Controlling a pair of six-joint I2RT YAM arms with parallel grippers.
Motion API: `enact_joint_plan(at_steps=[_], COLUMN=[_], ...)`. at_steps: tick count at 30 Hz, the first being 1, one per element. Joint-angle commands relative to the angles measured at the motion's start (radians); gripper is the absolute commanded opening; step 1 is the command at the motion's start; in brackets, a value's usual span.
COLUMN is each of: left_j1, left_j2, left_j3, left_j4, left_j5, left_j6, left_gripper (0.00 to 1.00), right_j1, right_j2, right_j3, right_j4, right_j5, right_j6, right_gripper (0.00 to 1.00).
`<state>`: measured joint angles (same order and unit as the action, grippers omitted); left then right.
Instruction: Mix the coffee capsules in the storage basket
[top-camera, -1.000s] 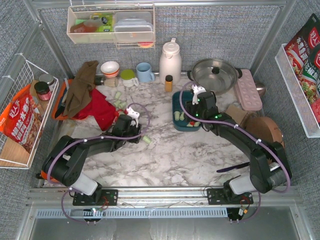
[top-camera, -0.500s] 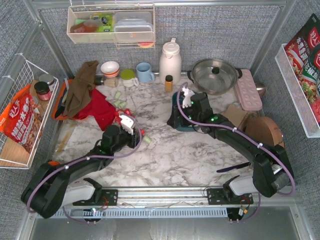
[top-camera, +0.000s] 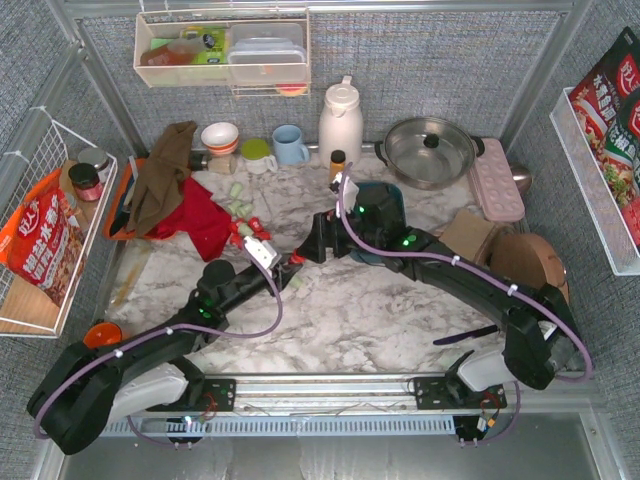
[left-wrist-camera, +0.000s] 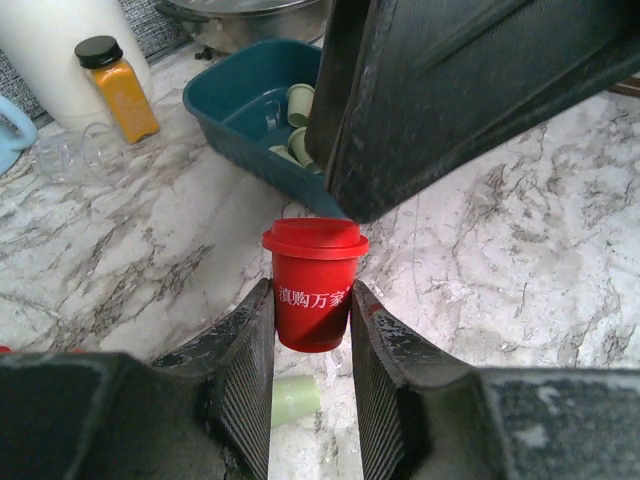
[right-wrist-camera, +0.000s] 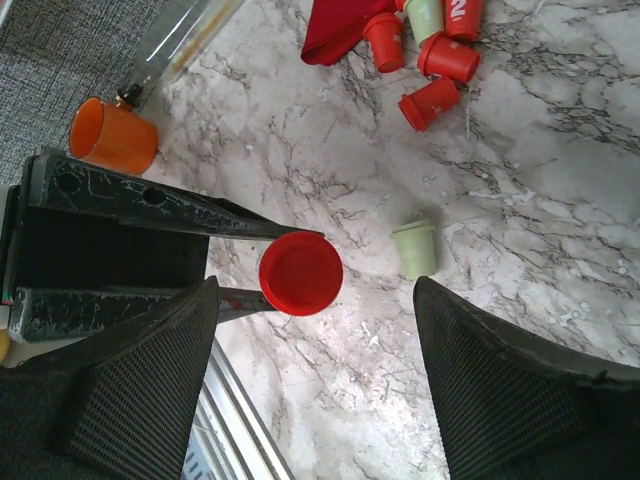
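Red capsule, clamped mid-body by the left gripper, hangs near the storage basket; the right gripper stands spread just above it. Judged light, thin-walled, crushable: grip the sides below the rim.

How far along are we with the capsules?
Done: a few green capsules lie in the basket; no red visible there. In hand: the left gripper holds a red capsule upright, the open right gripper lined up on it, seemingly for a handover. Left: red and green capsules by the cloth and one green one lie loose on the table.
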<state>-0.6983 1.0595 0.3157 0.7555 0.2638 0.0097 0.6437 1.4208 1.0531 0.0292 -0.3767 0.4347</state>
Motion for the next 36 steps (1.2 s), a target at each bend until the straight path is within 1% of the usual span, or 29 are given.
enact_joint_plan(at_steps=[1, 8, 13, 16, 19, 20, 21, 22, 23, 25, 26, 27, 30, 32, 34, 36], left_j1=[-0.012, -0.034, -0.042, -0.044, -0.044, -0.044, -0.044, -0.045, -0.044, -0.044, -0.044, -0.044, -0.044, -0.044, -0.044, -0.044], left_j2=[0.007, 0.026, 0.034, 0.033, 0.032, 0.031, 0.031, 0.030, 0.029, 0.026, 0.024, 0.018, -0.003, -0.019, -0.032, -0.028], left_j3=[0.016, 0.026, 0.034, 0.032, 0.030, 0.029, 0.029, 0.028, 0.028, 0.026, 0.024, 0.020, -0.010, -0.033, -0.054, -0.078], left_j4=[0.059, 0.088, 0.089, 0.090, 0.086, 0.084, 0.082, 0.080, 0.077, 0.063, 0.052, 0.040, 0.016, -0.003, -0.028, -0.034], left_j5=[-0.001, 0.001, 0.001, -0.005, -0.017, -0.025, -0.032, -0.040, -0.051, -0.076, -0.087, -0.097, -0.136, -0.171, -0.209, -0.233], left_j6=[0.017, 0.013, 0.016, 0.014, 0.009, 0.007, 0.005, 0.002, 0.000, -0.007, -0.009, -0.012, -0.032, -0.056, -0.081, -0.098], left_gripper=[0.27, 0.27, 0.27, 0.28, 0.31, 0.32, 0.35, 0.39, 0.48, 0.70, 0.93, 0.97, 0.99, 0.99, 0.99, 0.99], right_j1=[0.014, 0.035, 0.043, 0.043, 0.043, 0.043, 0.043, 0.043, 0.042, 0.040, 0.036, 0.033, 0.000, -0.029, -0.060, -0.080], right_j2=[0.011, 0.042, 0.061, 0.063, 0.069, 0.069, 0.072, 0.074, 0.074, 0.072, 0.067, 0.064, 0.042, 0.027, 0.019, 0.032], right_j3=[-0.001, -0.008, -0.004, -0.004, -0.002, -0.002, -0.001, -0.001, -0.001, -0.002, -0.002, -0.002, -0.002, 0.001, 0.007, 0.009], right_j4=[0.041, 0.054, 0.066, 0.067, 0.065, 0.066, 0.065, 0.064, 0.064, 0.058, 0.056, 0.054, 0.038, 0.013, -0.020, -0.024], right_j5=[-0.026, -0.024, -0.027, -0.027, -0.032, -0.034, -0.034, -0.034, -0.030, -0.014, -0.005, 0.006, 0.055, 0.134, 0.266, 0.434], right_j6=[0.027, 0.037, 0.049, 0.053, 0.060, 0.063, 0.067, 0.069, 0.071, 0.073, 0.072, 0.070, 0.055, 0.010, -0.071, -0.165], right_gripper=[0.83, 0.80, 0.69, 0.57, 0.37, 0.33, 0.31, 0.30, 0.29, 0.29, 0.28, 0.28, 0.27, 0.27, 0.28, 0.27])
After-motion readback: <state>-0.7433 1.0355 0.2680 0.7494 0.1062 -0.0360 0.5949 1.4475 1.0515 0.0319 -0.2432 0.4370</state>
